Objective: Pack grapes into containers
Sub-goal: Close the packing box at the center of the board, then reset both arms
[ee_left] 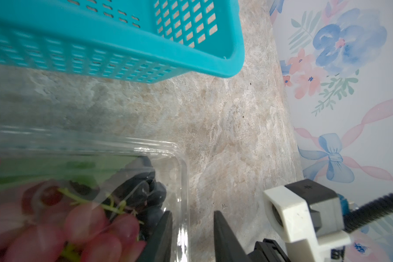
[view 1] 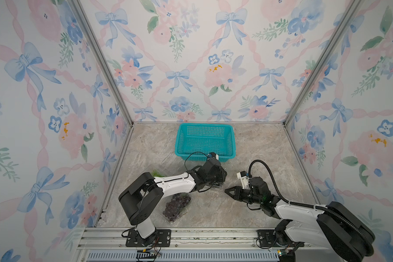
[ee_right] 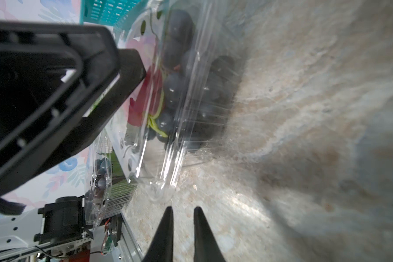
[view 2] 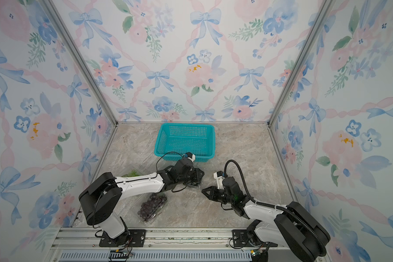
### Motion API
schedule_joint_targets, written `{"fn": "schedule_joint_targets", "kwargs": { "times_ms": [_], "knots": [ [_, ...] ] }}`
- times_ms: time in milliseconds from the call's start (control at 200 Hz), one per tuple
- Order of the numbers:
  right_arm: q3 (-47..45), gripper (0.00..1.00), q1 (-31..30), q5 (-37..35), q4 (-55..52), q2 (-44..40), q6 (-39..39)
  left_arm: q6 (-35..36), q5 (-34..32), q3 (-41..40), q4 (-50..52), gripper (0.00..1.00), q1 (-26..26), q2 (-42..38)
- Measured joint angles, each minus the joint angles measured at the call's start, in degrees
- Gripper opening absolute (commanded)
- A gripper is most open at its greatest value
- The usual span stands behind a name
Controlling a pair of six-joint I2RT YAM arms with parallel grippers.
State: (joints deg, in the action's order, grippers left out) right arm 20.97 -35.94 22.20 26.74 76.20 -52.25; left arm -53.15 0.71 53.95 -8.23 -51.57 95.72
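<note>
A clear container sits mid-table, with red grapes and blue-black grapes inside. My left gripper straddles its side wall, partly closed, with one finger inside and one outside; in both top views the left gripper covers this container. My right gripper points at it from the right, just short of its corner. In the right wrist view the right gripper is open by a narrow gap, with nothing between the fingers. A second container of dark purple grapes lies near the left arm's base. A third with green grapes shows behind that arm.
A teal mesh basket stands against the back wall, just behind the left wrist, and looks empty. Patterned walls close in the left, back and right sides. An aluminium rail runs along the front edge.
</note>
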Motion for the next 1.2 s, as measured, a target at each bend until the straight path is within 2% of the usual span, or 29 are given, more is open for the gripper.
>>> {"fn": "schedule_joint_targets", "kwargs": {
  "times_ms": [65, 120, 200, 265, 310, 340, 370, 520, 625, 690, 900, 1005, 1085, 1200],
  "knots": [
    [0.3, 0.49, 0.5, -0.4, -4.1, -3.9, 1.0, 0.0, -0.6, 0.0, 0.3, 0.35, 0.0, -0.7],
    [1.5, 0.72, 1.0, -1.2, -9.6, -8.6, 3.2, 0.2, -1.5, 0.0, 1.0, 0.38, -0.2, -1.9],
    [4.6, 0.87, 2.3, -3.1, -18.3, -15.8, 6.2, 1.4, -4.3, 0.2, 1.9, 0.45, -0.6, -4.9],
    [7.6, 0.94, 5.1, -4.2, -24.3, -21.3, 9.0, 3.5, -7.8, 0.7, 2.6, 0.61, -1.4, -8.3],
    [9.4, 0.97, 8.2, -4.3, -27.9, -24.1, 11.1, 4.6, -10.4, 1.6, 2.8, 0.95, -2.0, -10.4],
    [10.6, 1.00, 10.9, -4.6, -30.3, -25.5, 12.3, 6.2, -12.2, 2.4, 2.8, 0.98, -2.4, -11.7],
    [11.6, 0.97, 13.5, -4.7, -32.7, -26.6, 13.6, 7.5, -14.1, 3.4, 3.0, 0.98, -2.6, -12.7],
    [16.2, 0.97, 23.1, -7.1, -43.6, -27.6, 21.6, 17.0, -28.0, 6.4, 3.7, 0.98, -2.8, -17.1],
    [18.2, 0.97, 27.4, -8.7, -47.1, -25.2, 26.5, 25.4, -37.4, 6.3, 4.5, 0.98, -1.5, -19.0],
    [19.1, 0.97, 30.2, -10.0, -47.4, -22.8, 28.9, 29.2, -40.7, 5.7, 4.8, 0.98, 0.7, -19.6],
    [19.5, 0.97, 35.0, -18.4, -43.0, -15.4, 34.2, 32.2, -40.6, -1.9, 4.4, 0.98, 15.6, -23.3],
    [19.4, 0.97, 35.6, -23.6, -38.8, -12.4, 36.8, 33.9, -40.7, -6.9, 1.8, 0.98, 19.3, -25.6],
    [18.9, 0.97, 36.4, -27.1, -35.2, -10.6, 38.4, 34.8, -38.1, -10.6, -1.6, 0.98, 22.4, -27.2],
    [16.9, 0.97, 37.1, -30.7, -28.9, -8.7, 40.3, 34.8, -32.3, -19.5, -10.0, 0.98, 30.4, -30.8]
  ]
}}
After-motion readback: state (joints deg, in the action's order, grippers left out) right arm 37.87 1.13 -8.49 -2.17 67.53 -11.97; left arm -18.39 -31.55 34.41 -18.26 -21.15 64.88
